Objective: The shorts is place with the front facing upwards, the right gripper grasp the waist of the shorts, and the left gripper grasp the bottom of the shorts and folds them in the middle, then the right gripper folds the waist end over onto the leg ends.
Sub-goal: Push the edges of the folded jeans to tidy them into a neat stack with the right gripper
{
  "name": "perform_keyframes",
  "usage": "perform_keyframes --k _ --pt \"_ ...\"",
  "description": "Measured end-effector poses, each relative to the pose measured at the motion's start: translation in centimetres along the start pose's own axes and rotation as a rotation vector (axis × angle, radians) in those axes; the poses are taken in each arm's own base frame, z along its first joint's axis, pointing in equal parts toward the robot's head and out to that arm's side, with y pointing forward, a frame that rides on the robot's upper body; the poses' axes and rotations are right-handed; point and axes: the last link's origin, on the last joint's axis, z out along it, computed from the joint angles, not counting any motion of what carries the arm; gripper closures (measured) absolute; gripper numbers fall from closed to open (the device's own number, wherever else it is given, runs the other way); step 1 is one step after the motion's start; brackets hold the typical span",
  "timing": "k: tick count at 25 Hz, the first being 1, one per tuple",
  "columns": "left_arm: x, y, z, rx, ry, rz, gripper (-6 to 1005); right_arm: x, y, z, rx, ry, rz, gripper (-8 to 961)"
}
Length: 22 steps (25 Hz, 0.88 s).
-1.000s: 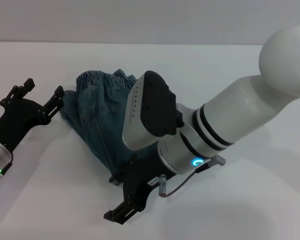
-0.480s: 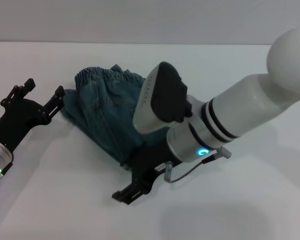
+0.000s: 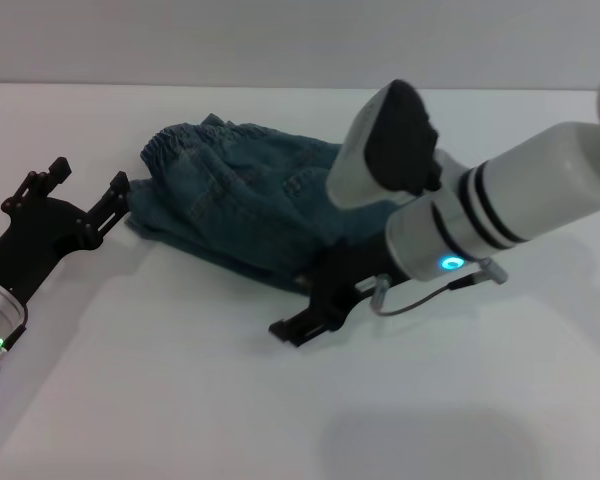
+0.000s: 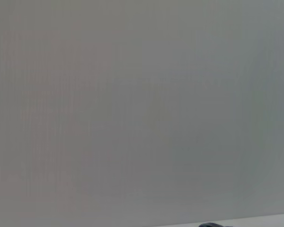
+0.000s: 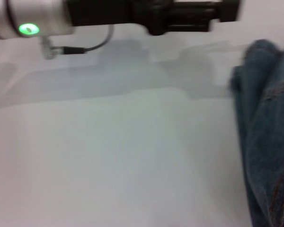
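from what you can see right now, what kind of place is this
Probably a lab or test bench for robot cloth folding, not a home. A bare white table against a plain grey wall holds only crumpled denim shorts, with the left gripper and right gripper beside them.

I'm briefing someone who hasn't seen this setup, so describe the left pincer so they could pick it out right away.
On the white table, find the heap of blue-green denim shorts in the middle. At the edge of the heap nearest the robot's left lies the left pincer, a black two-pronged claw, open, on a silver cuff with a small green light. The right pincer sits at the heap's near edge on a thick white arm.
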Motion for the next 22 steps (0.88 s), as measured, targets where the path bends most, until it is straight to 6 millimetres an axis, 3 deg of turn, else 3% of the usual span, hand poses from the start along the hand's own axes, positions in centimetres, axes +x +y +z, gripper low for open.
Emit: perform_keyframes --k 15,19,22 --pt "0.3 0.0 0.6 -0.004 -0.002 0.006 202 1.5 -5.2 -3.9 0.19 -0.054 0.119 162" --pt "0.3 0.0 0.6 -0.004 -0.002 0.006 202 1.6 -5.7 -4.5 0.205 -0.067 0.135 162" --pt "0.3 -0.1 0.6 -0.003 -0.002 0.007 202 1.5 -5.0 -5.3 0.167 -0.082 0.128 162"
